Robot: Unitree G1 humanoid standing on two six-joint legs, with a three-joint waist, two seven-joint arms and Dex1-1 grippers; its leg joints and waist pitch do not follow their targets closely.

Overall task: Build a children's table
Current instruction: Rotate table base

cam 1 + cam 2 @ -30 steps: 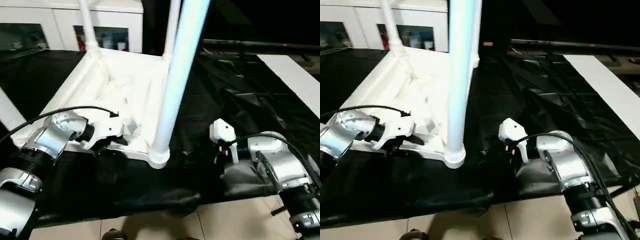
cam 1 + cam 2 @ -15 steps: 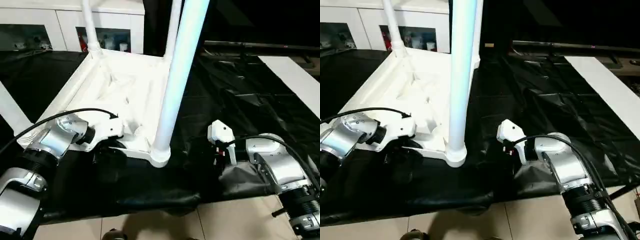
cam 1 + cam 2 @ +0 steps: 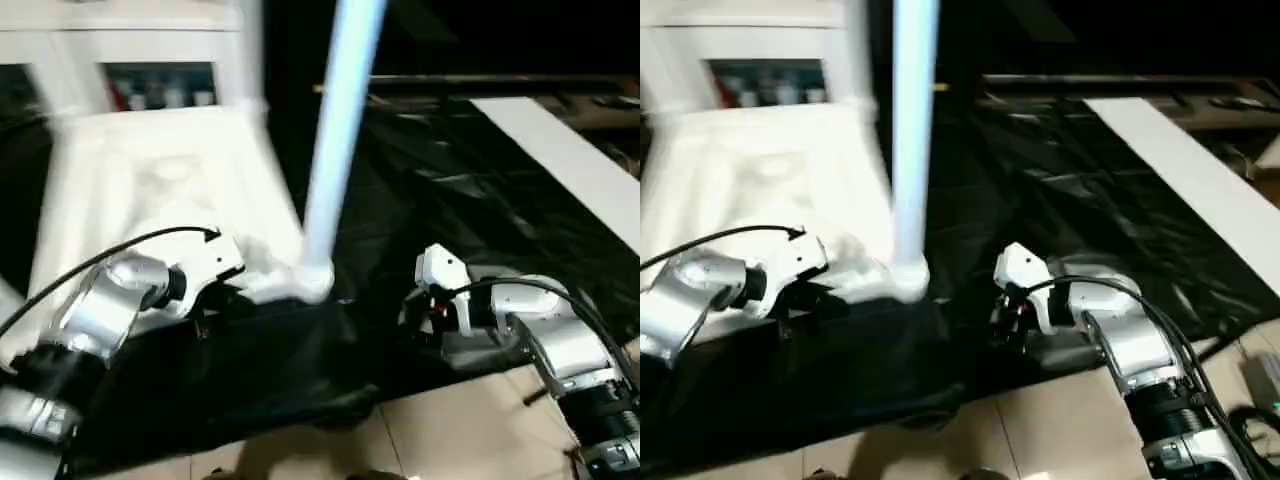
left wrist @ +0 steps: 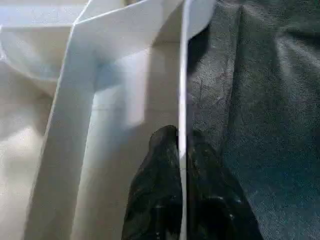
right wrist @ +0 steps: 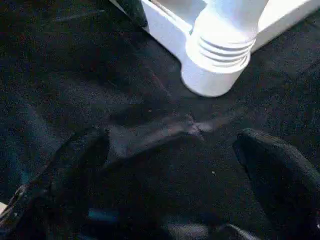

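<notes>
One white plastic tabletop (image 3: 150, 190) sits upside down on the crinkly black sheet (image 3: 450, 190), one smooth tube leg (image 3: 335, 140) clearly visible. Left gripper (image 4: 179, 150) pinches its thin rim; right gripper (image 5: 170, 150) gapes wide beside the ribbed corner socket (image 5: 217, 65).

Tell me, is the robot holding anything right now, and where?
Yes: the left gripper pinches the tabletop by its thin side rim. The right gripper is open, holding nothing.
</notes>
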